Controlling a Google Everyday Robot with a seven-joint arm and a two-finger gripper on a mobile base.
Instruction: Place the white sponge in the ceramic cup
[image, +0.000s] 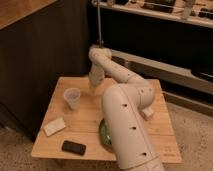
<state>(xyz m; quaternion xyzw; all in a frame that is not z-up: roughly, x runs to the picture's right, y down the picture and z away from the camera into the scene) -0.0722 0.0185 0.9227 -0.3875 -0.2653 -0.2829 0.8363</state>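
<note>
Smooth rounded white arm shells (125, 127) fill the foreground, ending at the gripper (94, 86) above the wooden table's (82, 122) far edge; its grasp cannot be told. Near it, camera-side, stands the tapered ceramic cup (72, 98); farther off lies the flat, soft-edged white sponge (54, 126).

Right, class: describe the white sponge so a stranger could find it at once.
Start at the wooden table under the robot arm, whose jaws hang over its far side, near the cup. Close to the front left corner the sponge lies flat. It is a pale rectangular block, unlike the black phone beside it.
</note>
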